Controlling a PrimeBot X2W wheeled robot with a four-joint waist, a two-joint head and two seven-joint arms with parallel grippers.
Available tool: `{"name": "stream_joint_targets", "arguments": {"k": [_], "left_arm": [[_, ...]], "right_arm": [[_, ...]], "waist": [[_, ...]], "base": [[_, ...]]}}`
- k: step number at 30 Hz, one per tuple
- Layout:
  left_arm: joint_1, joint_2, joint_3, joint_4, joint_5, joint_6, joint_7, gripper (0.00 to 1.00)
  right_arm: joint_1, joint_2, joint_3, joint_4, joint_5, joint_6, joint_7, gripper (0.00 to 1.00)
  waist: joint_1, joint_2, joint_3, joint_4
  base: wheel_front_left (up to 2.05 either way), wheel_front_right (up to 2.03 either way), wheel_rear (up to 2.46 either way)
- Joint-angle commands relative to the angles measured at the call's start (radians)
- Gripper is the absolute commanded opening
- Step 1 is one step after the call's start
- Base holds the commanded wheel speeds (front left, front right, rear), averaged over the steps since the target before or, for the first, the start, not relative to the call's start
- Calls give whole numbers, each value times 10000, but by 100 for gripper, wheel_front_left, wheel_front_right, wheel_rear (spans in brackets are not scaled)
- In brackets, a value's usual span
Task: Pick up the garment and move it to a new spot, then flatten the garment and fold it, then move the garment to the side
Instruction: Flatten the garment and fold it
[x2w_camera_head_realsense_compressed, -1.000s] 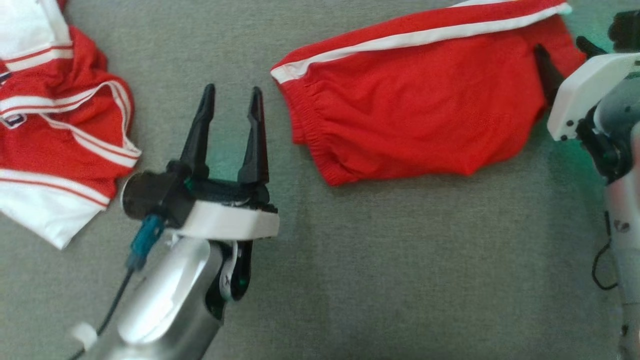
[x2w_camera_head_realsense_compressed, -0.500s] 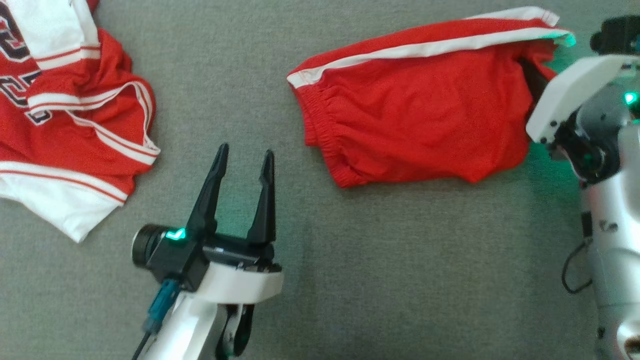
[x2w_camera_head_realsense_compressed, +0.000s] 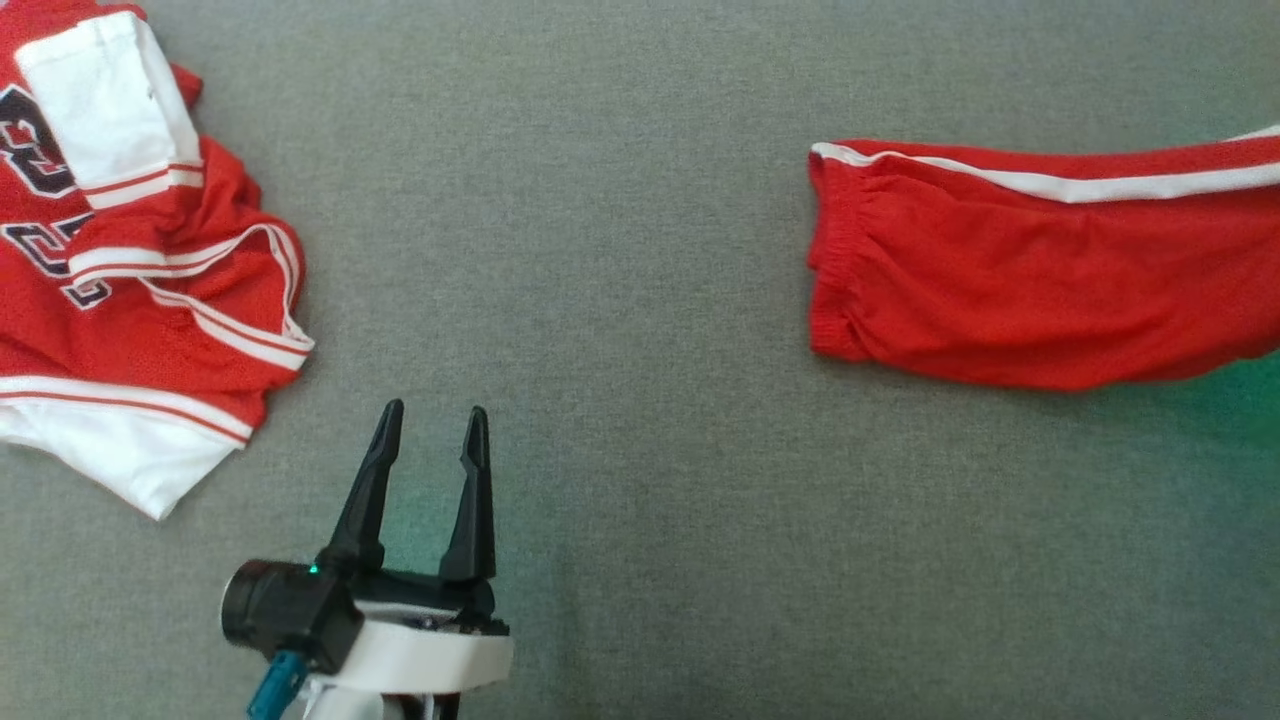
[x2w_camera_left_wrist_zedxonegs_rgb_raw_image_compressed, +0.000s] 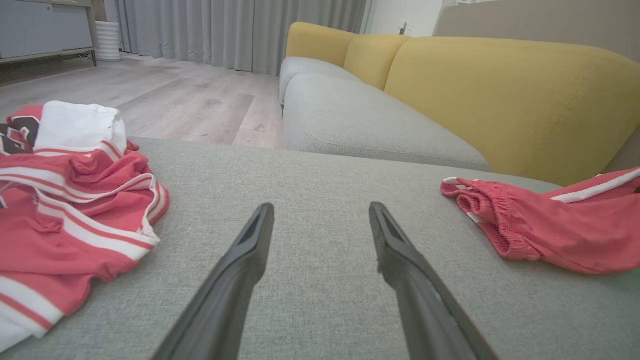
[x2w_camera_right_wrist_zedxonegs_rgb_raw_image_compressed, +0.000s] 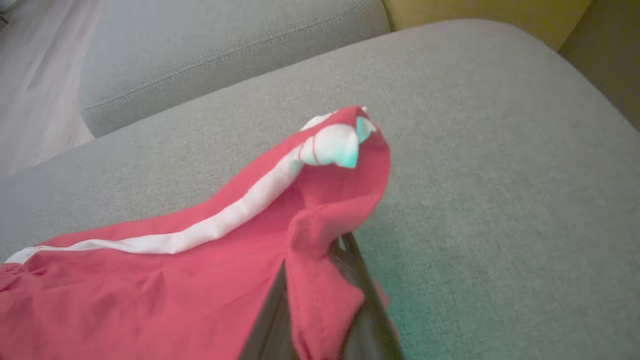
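"Starting nearest, what was the left end effector (x2w_camera_head_realsense_compressed: 434, 408) doing?"

"Nothing. Its fingers stood apart and empty above the grey cushion (x2w_camera_head_realsense_compressed: 620, 250), with the crumpled jersey (x2w_camera_head_realsense_compressed: 150, 280) to its left."

"And the red shorts (x2w_camera_head_realsense_compressed: 1040, 290)?"

"On the cushion's right side, one end raised and clamped in the right end effector (x2w_camera_right_wrist_zedxonegs_rgb_raw_image_compressed: 320, 260). I judged it a moving step, first or last unclear. Next came a carry clear of the jersey. Cloth hid those fingertips, and the head view cut the shorts off."
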Motion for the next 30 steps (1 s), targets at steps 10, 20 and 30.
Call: {"name": "stream_joint_targets", "arguments": {"k": [10,20,30], "left_arm": [[149,-347,714,-76,190,-426,-53,100],[140,-381,596,298,148,-445,-53,100],[387,-383,414,490,42,-324,-53,100]], "right_arm": [[-280,1787,2199,-2299,-286,-7,1257,0],[-390,2810,4389,-1068,-305,-7,-9,0],[-522,2814,5336,-393,1256,-7,-1826,100]], "waist": [[2,-1,-190,110],[2,-1,-496,390],[2,-1,-760,422]], "base": [[0,0,0],[0,0,0],[0,0,0]]}}
